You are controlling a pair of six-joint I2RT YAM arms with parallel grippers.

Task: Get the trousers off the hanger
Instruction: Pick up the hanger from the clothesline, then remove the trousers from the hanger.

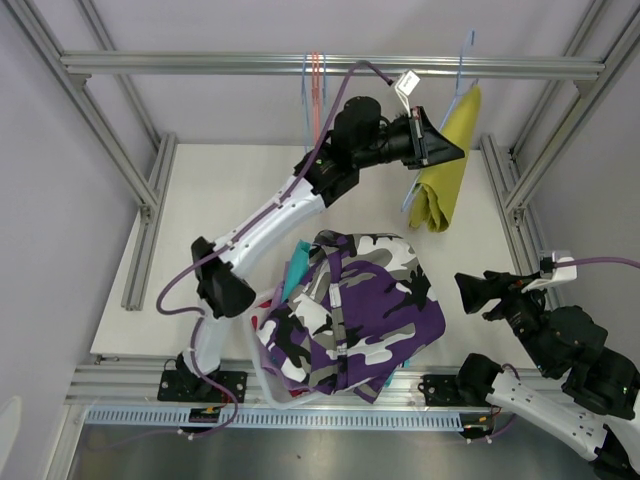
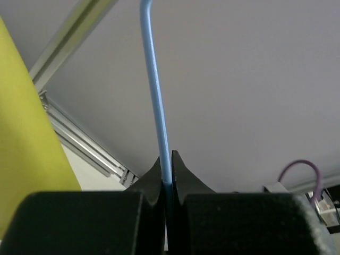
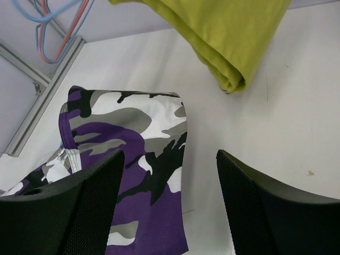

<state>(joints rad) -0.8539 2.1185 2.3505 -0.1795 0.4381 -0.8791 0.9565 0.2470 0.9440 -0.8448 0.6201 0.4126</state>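
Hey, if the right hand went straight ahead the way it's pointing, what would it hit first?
The open right hand would probably meet the hanging yellow cloth first; depth is unclear.

We see a flat white worktop boxed in by a frame of silver aluminium extrusion bars. One long bar of it runs left to right across the far side. From that far bar hang thin blue and pink wire hangers, left of centre. Along the near edge lies a slotted grey cable duct. A tiny brown speck marks the worktop's surface.
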